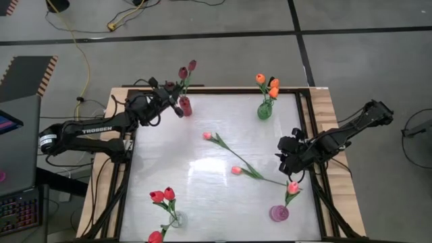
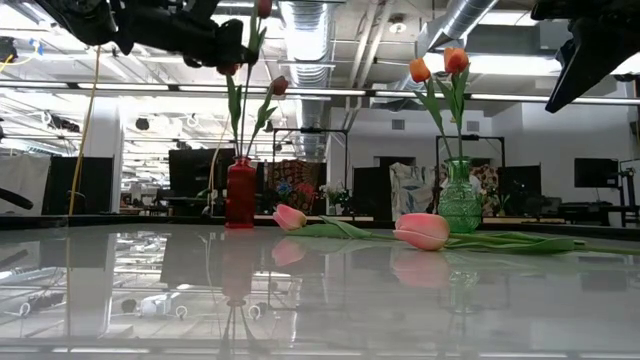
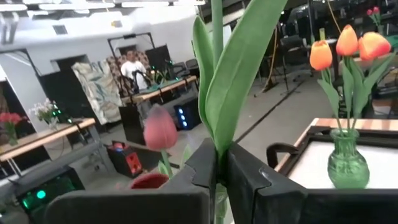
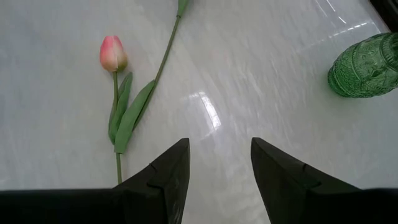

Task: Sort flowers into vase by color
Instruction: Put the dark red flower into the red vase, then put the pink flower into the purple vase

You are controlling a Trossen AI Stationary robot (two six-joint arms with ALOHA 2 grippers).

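A red vase [image 1: 185, 106] stands at the table's far left with two maroon tulips [image 2: 280, 86] in it. My left gripper [image 1: 175, 101] hovers level above that vase, shut on the stem of a third maroon tulip [image 2: 263, 8]. Two pink tulips [image 1: 208, 136] [image 1: 237, 171] lie flat in the middle of the table. My right gripper [image 4: 217, 180] hangs open over the table near the right edge and touches nothing. A green vase [image 1: 264, 111] holds orange tulips [image 1: 273, 86], a clear vase [image 1: 175, 219] holds red ones, and a purple vase [image 1: 279, 213] holds a pink one. My left gripper pinches the maroon tulip's green stem and leaf [image 3: 217, 146] between its two fingers, well below the head. The fingers come about level from the table's left side and lie across the stem. The stem stands upright, and its lower part [image 2: 237, 120] runs down to the red vase's mouth.
The table's raised dark frame [image 1: 307, 135] and wooden border run around the white top. Bare white surface lies between the vases. Cables lie on the floor beyond the far edge, and a person sits at a desk in the room far behind.
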